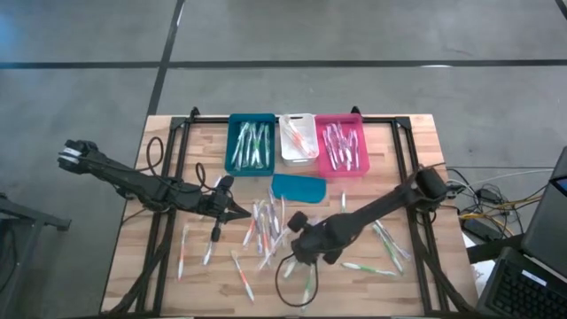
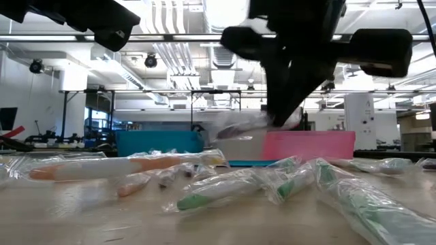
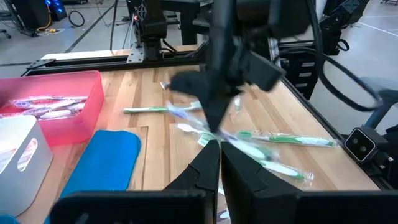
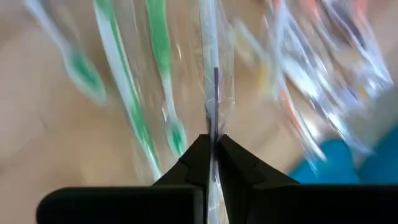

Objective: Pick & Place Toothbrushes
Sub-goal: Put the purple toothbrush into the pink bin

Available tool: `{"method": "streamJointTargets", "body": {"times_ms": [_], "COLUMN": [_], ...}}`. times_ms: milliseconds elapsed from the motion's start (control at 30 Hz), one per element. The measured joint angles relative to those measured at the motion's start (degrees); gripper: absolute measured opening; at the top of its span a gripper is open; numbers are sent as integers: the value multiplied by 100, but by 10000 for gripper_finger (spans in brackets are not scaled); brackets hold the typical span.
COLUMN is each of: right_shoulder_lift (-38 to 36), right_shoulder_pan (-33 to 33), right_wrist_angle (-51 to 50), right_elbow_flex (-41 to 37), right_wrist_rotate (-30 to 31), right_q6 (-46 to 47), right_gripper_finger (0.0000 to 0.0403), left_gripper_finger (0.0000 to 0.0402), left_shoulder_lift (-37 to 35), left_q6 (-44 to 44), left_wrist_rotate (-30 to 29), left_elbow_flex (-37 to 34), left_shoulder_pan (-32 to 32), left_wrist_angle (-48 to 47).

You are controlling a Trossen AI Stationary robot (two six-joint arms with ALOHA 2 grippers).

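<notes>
Left gripper (image 1: 241, 213) sat closed w/ nothing in it, mid-table. Three bins: teal bin (image 1: 251, 144), white bin (image 1: 298, 140), pink bin (image 1: 342, 147) already had some toothbrushes. Loose toothbrushes (image 1: 266, 232) — lots left on table. Right gripper (image 4: 212, 144) was pinched on a wrapped toothbrush (image 4: 210, 74), above the pile.

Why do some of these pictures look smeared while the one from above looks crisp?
Right wrist view: the right gripper, shut on a wrapped toothbrush, is sharp, but the table behind streaks with motion blur. Low view: the nearest toothbrushes lie out of focus, and ceiling lights glare. Left wrist view: the right arm is smeared. High view: evenly lit, soft shadows.
</notes>
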Motion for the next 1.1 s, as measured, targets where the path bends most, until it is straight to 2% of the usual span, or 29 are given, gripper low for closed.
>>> {"method": "streamJointTargets", "body": {"times_ms": [167,500,667,1100], "right_shoulder_lift": [-445,-1102,-1218,-1435], "right_shoulder_pan": [-4,-115,-446,-1988], "right_wrist_angle": [-936,-2802,-3170,-3176], "right_elbow_flex": [-2,-2,-18,-50], "right_wrist_rotate": [809,2309,2384,2384], "right_q6": [-96,-858,-1018,-2635], "right_gripper_finger": [12,10,11,9], "left_gripper_finger": [19,19,21,21], "left_shoulder_lift": [0,0,0,0], "left_q6": [0,0,-2,0], "left_wrist_rotate": [-2,-2,-2,-2], "left_elbow_flex": [0,0,0,0], "left_shoulder_pan": [-2,-2,-2,0], "left_wrist_angle": [0,11,19,45]}}
